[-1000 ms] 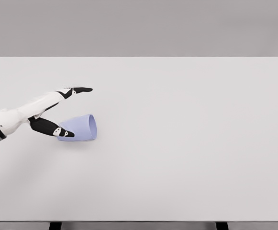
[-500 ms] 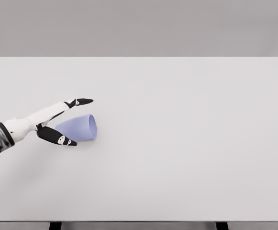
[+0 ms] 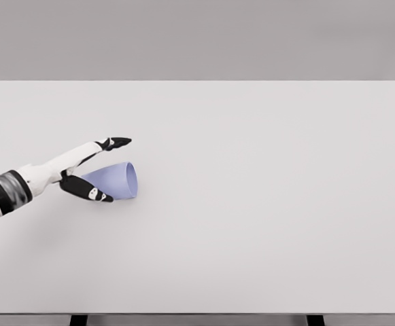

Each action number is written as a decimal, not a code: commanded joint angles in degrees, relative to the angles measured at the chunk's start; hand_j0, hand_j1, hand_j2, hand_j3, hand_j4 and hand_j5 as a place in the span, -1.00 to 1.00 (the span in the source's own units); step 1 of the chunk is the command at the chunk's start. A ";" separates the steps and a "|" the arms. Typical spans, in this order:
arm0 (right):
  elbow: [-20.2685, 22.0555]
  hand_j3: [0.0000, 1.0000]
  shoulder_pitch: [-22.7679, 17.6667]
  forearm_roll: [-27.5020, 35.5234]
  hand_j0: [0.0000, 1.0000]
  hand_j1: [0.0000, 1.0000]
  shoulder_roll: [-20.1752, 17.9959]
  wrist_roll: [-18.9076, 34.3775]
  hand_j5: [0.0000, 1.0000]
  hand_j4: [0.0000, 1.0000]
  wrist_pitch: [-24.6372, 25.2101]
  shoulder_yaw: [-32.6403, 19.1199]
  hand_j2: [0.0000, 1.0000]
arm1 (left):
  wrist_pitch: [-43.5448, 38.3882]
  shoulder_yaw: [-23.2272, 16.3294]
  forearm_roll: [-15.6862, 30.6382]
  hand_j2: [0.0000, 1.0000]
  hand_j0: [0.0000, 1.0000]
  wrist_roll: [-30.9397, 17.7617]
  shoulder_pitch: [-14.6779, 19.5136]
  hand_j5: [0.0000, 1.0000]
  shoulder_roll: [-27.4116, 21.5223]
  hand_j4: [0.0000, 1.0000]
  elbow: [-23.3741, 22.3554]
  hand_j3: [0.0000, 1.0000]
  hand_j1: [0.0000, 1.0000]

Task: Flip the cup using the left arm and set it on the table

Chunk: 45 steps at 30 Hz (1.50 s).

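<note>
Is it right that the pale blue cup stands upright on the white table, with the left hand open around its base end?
Not quite. The head view shows the cup lying on its side on the table, its mouth facing right. The rest holds: the left hand is open around its base end, fingers above and thumb in front.

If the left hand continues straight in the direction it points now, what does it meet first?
Probably the cup, lying on its side between the extended fingers and the thumb of the left hand. Past it, the table looks free. Depth is hard to judge.
</note>
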<state>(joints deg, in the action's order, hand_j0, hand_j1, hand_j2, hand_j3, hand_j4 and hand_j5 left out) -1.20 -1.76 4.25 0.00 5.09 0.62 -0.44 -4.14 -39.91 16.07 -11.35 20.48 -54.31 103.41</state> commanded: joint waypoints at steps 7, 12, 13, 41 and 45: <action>-0.03 1.00 0.00 -0.03 1.00 1.00 0.00 0.01 1.00 1.00 -0.01 0.01 1.00 | -4.91 -0.70 0.11 1.00 1.00 0.01 1.05 1.00 1.75 1.00 0.03 1.00 1.00; -0.03 1.00 0.00 -0.03 1.00 1.00 0.00 0.01 1.00 1.00 -0.01 0.01 1.00 | -5.61 -1.31 0.11 1.00 1.00 0.01 1.14 1.00 1.83 1.00 0.03 1.00 1.00; -0.03 1.00 0.00 -0.03 1.00 1.00 0.00 0.01 1.00 1.00 -0.01 0.01 1.00 | -5.70 -1.49 0.11 1.00 1.00 0.01 1.14 1.00 1.83 1.00 0.03 1.00 1.00; -0.03 1.00 0.00 -0.03 1.00 1.00 0.00 0.01 1.00 1.00 -0.01 0.01 1.00 | -11.50 -4.13 0.02 1.00 1.00 0.10 3.69 1.00 3.86 1.00 0.03 1.00 1.00; -0.03 1.00 0.00 0.06 1.00 1.00 0.00 0.01 1.00 1.00 -0.01 0.01 1.00 | -11.59 -4.13 0.02 1.00 1.00 0.10 3.69 1.00 3.86 1.00 0.03 1.00 1.00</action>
<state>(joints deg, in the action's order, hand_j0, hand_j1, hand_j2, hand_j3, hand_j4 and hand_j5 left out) -1.22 -1.76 4.25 0.00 5.09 0.62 -0.44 -15.60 -44.01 16.05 -11.26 24.17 -50.49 103.43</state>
